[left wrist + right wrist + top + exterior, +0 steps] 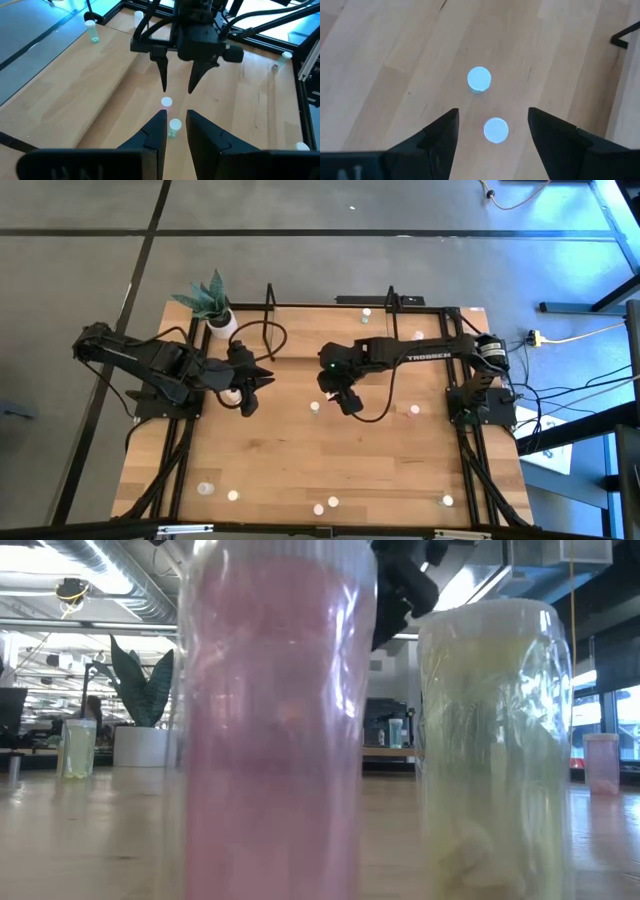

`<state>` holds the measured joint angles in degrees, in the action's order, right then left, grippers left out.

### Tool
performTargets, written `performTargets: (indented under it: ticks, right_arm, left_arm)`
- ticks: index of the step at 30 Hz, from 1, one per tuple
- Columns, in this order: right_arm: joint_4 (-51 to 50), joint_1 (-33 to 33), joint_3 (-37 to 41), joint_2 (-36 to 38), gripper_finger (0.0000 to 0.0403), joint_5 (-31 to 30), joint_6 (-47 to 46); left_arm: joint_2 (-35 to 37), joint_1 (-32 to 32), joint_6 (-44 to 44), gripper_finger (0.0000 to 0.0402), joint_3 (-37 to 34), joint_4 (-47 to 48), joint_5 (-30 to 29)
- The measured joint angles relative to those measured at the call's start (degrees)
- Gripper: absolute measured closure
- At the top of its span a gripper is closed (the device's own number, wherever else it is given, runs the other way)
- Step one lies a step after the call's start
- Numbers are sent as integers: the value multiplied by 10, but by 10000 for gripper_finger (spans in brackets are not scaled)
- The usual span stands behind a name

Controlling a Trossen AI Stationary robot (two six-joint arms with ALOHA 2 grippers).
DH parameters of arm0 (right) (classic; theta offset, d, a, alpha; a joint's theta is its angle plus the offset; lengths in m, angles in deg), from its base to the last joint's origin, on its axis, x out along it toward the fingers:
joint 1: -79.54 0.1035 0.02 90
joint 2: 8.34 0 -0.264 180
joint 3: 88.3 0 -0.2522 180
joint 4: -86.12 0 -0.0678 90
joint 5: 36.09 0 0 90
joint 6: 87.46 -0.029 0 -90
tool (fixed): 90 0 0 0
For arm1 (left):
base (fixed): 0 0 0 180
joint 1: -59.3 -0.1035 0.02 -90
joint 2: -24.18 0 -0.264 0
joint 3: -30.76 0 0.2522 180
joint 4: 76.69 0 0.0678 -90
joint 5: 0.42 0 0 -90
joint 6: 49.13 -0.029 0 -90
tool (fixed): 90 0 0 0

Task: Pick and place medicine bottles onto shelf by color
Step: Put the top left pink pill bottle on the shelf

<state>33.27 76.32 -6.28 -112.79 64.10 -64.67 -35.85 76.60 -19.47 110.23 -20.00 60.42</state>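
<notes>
Wooden bench (300,470) fills the high view, black frame around it. Shelf (330,340) sits along the far edge, light board with thin black end frames; one small bottle on it. Potted plant (215,308) at the shelf's left end, also seen far back in the low view (140,700).

Left arm reaches in from the left, left gripper (255,385) over the bench mid-left. Its fingers (150,137) stand at a narrow gap, nothing between them.

Right arm stretches across from the right, right gripper (345,402) near bench centre, pointing down. Fingers (442,132) spread wide, empty, hovering above two bottles, one (496,130) between the tips, the other (479,79) just beyond. The left wrist view shows the same pair, (174,125) and (166,102), between the two grippers.

More bottles are scattered along the near edge. Pink bottle (275,720) and yellowish bottle (495,740) stand right against the low camera.
</notes>
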Motion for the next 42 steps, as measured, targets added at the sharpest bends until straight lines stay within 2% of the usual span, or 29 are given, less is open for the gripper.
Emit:
performTargets:
  ticks: [23, 34, 42]
  right_arm:
    - [170, -11, 150, -3, 163, 0, 0]
    - [243, -11, 188, -3, 163, 0, 2]
    - [258, -11, 199, -3, 163, 0, 2]
  left_arm:
    - [0, 0, 0, 335, 0, 1, 0]
    - [0, 0, -2, 335, 0, 1, 0]
    - [0, 0, -2, 335, 0, 1, 0]
